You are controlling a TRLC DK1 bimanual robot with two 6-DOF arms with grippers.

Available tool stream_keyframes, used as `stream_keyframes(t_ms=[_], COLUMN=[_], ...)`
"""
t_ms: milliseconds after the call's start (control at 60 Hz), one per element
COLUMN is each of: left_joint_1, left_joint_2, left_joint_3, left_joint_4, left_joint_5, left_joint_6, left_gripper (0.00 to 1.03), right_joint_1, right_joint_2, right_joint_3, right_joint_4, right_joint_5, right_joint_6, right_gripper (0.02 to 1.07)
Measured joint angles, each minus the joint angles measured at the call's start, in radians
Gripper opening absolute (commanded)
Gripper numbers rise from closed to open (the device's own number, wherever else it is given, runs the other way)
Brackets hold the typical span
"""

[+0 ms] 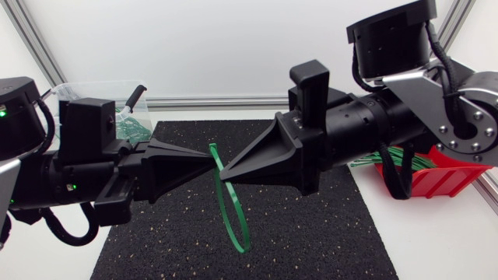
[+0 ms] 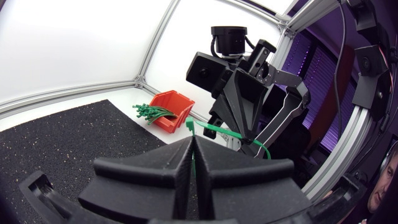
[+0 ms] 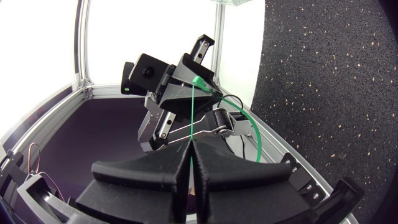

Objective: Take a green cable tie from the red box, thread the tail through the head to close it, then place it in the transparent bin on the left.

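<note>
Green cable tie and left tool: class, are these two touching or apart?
Touching. The left wrist view shows the green cable tie pinched between the shut fingers of the left tool, rising from their tips.

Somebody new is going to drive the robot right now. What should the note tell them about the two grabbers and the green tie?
Left gripper: shut on the green cable tie, right by its head end, above the black mat.
Right gripper: shut on the same tie, almost tip to tip with the left one.
The tie hangs under them as a loop.
Red box: at my right, with spare ties in it.
Transparent bin: at my far left.
Done: one tie is out and bent round.
Unclear: whether the tail is through the head.
Left: close it if needed, then put it in the bin.
</note>
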Motion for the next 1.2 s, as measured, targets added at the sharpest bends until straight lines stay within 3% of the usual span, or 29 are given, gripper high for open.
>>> stream_keyframes(t_ms=[667, 1200], left_joint_1=[-0.024, -0.227], left_joint_2=[-0.034, -0.145], left_joint_3=[0.0, -0.025], left_joint_4=[-0.008, -0.076], left_joint_5=[-0.035, -0.361], left_joint_6=[0.0, 0.107], left_gripper=[0.04, 0.04], right_joint_1=[-0.012, -0.012], right_joint_2=[0.0, 0.021], right_joint_3=[0.0, 0.005], right_joint_4=[0.0, -0.036], right_joint_5=[-0.011, -0.025], right_joint_6=[0.0, 0.0], right_gripper=[0.08, 0.08])
